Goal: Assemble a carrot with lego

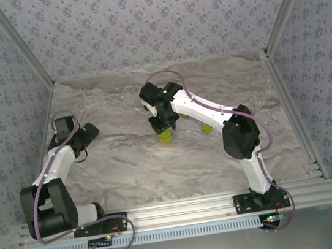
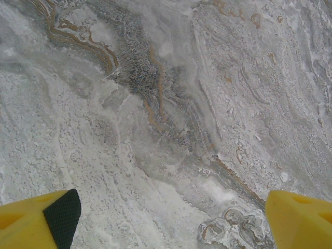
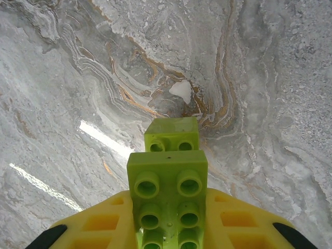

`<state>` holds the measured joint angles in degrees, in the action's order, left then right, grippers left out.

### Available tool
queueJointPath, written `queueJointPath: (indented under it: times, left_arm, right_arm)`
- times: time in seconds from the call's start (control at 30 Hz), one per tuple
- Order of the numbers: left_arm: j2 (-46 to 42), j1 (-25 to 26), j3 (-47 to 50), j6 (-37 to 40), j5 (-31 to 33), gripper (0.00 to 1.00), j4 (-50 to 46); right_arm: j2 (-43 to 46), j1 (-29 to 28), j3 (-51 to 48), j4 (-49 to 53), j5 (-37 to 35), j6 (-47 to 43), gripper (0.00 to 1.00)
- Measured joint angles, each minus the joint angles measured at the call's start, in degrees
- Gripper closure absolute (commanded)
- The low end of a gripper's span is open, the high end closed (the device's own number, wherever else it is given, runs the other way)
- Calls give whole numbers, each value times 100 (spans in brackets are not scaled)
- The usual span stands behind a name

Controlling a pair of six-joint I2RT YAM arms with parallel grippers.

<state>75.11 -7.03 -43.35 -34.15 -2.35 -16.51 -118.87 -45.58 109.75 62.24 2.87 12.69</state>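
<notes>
Smooth, glossy lime-green plastic lego [image 3: 167, 181]; marble-patterned desk [image 1: 128, 161] with a light sheen; ribbed matt metal rails [image 1: 184, 207].

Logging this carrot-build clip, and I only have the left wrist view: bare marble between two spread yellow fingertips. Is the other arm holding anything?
Observer: Yes. The right gripper is shut on a lime-green brick, studs facing its camera.
Operator: Any other bricks near it?
Observer: A second lime-green brick sits just past the held one. I can't tell whether they are joined.
Operator: And further off?
Observer: In the top view, another lime-green brick lies on the table to the right of that gripper.
</notes>
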Motion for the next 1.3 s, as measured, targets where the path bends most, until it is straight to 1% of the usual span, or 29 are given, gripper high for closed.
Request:
queueJointPath:
  times: [0.77,1.1,1.3]
  left_arm:
    - [0,0,0,0,0,7,0]
    - [0,0,0,0,0,7,0]
    - [0,0,0,0,0,7,0]
  right_arm:
    - [-157,-76,197,310,-120,-109,69]
    - [-293,-212,306,374,-446,-153,69]
    - [-308,-243,289,332,-525,-153,69]
